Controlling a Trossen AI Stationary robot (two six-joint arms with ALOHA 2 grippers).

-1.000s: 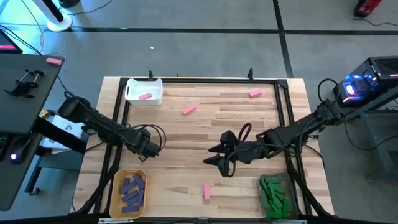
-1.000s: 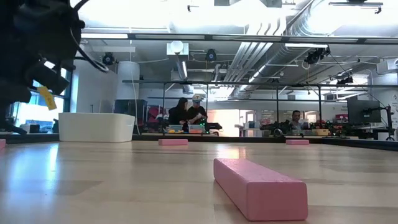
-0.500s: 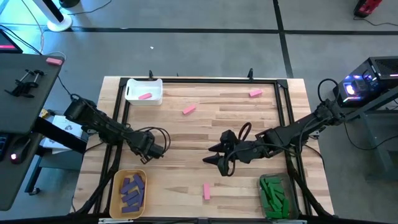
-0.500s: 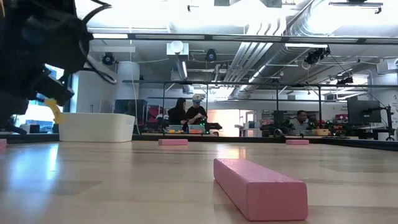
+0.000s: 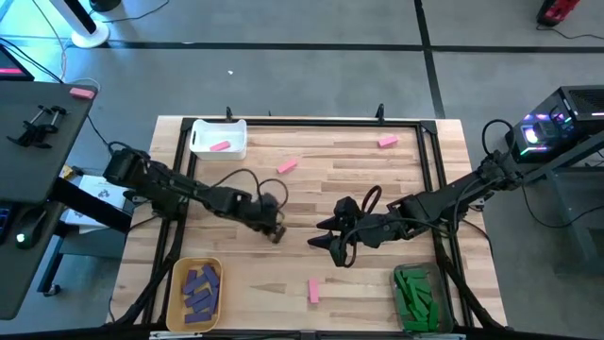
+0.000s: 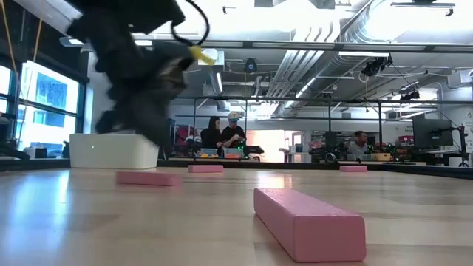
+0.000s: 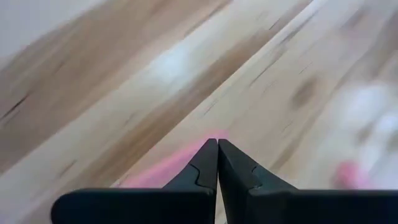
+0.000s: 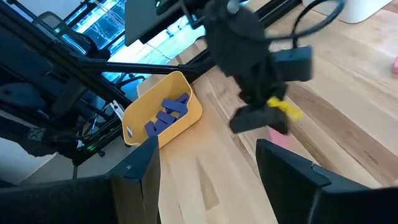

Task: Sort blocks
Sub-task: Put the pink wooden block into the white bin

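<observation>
Left gripper (image 5: 275, 227) is over mid-table with its fingers pressed together, nothing held — wrist view shows the tips (image 7: 217, 163) meeting with a blurred pink shape just behind them. Right gripper (image 5: 326, 244) hangs right of centre, fingers half open, empty.

Blocks: five pink ones loose on the table or binned — one near the front edge (image 5: 313, 290), one under the left gripper, one mid-back (image 5: 286, 166), one at the back right (image 5: 387, 142), one inside the white bin (image 5: 218, 138) at the back left. Purple blocks (image 5: 200, 287) sit in the yellow bin (image 5: 176, 302) front left; green blocks (image 5: 411, 295) are piled front right.

Around: a cable loop (image 5: 370, 199) near the right arm, black frame rails along the table (image 5: 377, 283) edges. Low view — front pink block (image 6: 308, 222) fills the foreground, left arm blurred behind it, people standing at benches far back.
</observation>
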